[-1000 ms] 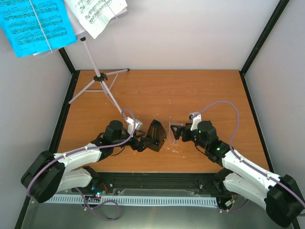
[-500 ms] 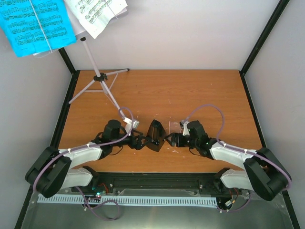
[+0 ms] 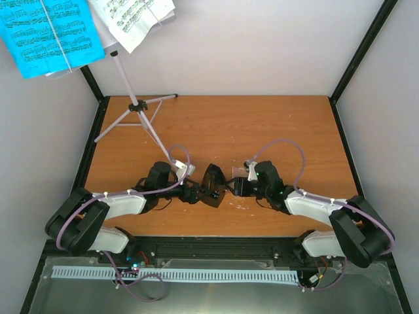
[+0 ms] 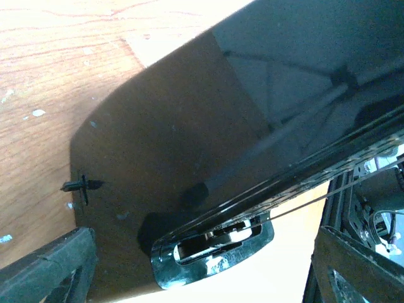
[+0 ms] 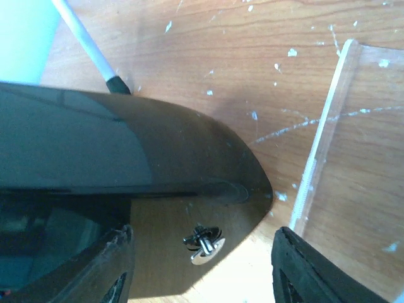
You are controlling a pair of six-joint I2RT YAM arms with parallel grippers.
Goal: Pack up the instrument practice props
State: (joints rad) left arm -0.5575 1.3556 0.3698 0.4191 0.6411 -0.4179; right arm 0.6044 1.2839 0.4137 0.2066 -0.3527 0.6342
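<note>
The black pyramid metronome (image 3: 213,185) stands near the table's front middle, between my two grippers. My left gripper (image 3: 195,194) is at its left side, open, fingers (image 4: 50,265) spread either side of the glossy black body (image 4: 208,139). My right gripper (image 3: 230,188) is at its right side, open around the silver winding key (image 5: 205,243). The clear cover (image 5: 360,158) lies flat on the wood just right of it. The silver tripod music stand (image 3: 137,108) stands at the back left. It carries the blue sheets (image 3: 49,36) and the white sheets (image 3: 131,19).
One white stand leg with a black tip (image 5: 95,57) reaches towards the metronome. Black frame posts (image 3: 363,49) and grey walls close in the wooden table (image 3: 275,124) at back and sides.
My right arm has swung left up to the metronome and its jaws have narrowed around the winding key. The left arm has shifted only slightly.
</note>
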